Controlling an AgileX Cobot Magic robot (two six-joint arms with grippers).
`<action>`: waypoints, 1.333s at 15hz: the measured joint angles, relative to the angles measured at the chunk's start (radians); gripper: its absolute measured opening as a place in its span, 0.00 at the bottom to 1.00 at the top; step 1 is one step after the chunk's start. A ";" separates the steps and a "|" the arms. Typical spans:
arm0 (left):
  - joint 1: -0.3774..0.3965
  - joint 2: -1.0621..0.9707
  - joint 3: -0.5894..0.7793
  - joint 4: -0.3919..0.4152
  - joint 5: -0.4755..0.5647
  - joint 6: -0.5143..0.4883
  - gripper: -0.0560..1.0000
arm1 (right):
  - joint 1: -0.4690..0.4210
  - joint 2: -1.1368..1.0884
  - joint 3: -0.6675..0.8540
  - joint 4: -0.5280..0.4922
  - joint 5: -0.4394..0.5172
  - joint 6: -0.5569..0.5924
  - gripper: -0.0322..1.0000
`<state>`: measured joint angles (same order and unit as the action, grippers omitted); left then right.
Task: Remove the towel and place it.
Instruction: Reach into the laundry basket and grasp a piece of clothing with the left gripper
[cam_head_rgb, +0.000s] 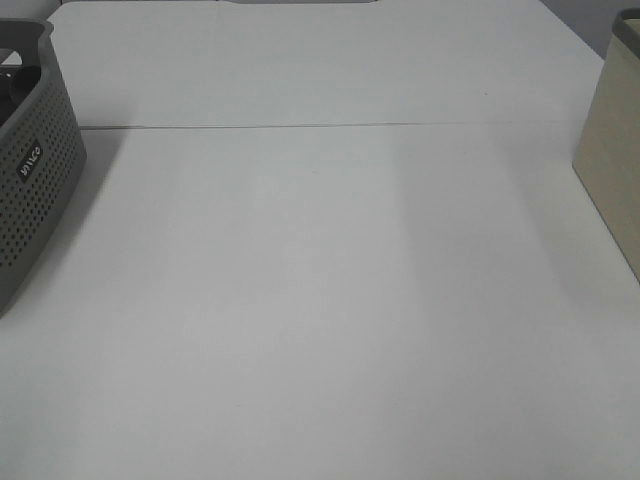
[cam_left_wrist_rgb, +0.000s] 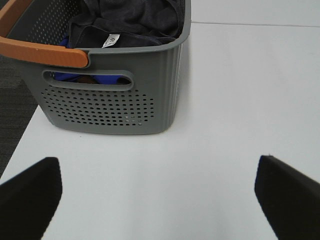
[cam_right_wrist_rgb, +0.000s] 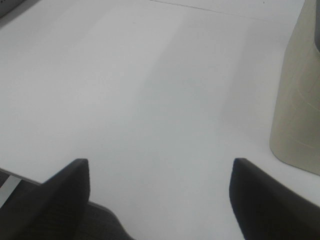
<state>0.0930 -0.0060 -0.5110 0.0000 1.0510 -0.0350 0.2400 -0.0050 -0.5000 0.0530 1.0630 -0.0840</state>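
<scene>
Only the fingers of the robot show. The left fingers (cam_left_wrist_rgb: 30, 197) are matte black, plain-surfaced wedges, one with a blunt, rounded tip and the other coming to a sharper corner. The right fingers (cam_right_wrist_rgb: 60, 197) have the same dark, flat-sided shape, a shade greyer in the light, with slanting inner edges and squared-off tips.

towel (cam_left_wrist_rgb: 130, 20) partly hidden inside basket (cam_left_wrist_rgb: 110, 107), beige bin (cam_head_rgb: 610, 150) cut off by frame edge

Left claw (cam_left_wrist_rgb: 157, 167): jaws spread wide, nothing held. Right claw (cam_right_wrist_rgb: 161, 165): jaws only part open, nothing held.
</scene>
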 joint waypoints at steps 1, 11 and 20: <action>0.000 0.000 0.000 0.000 0.000 0.000 0.99 | 0.000 0.000 0.000 0.000 0.000 0.000 0.75; 0.000 0.000 0.000 0.000 0.000 0.000 0.99 | 0.000 0.000 0.000 0.000 0.000 0.000 0.75; 0.000 0.000 0.000 0.000 0.000 0.000 0.99 | 0.000 0.000 0.000 0.000 0.000 0.000 0.75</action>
<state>0.0930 -0.0060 -0.5110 0.0000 1.0510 -0.0350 0.2400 -0.0050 -0.5000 0.0530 1.0630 -0.0840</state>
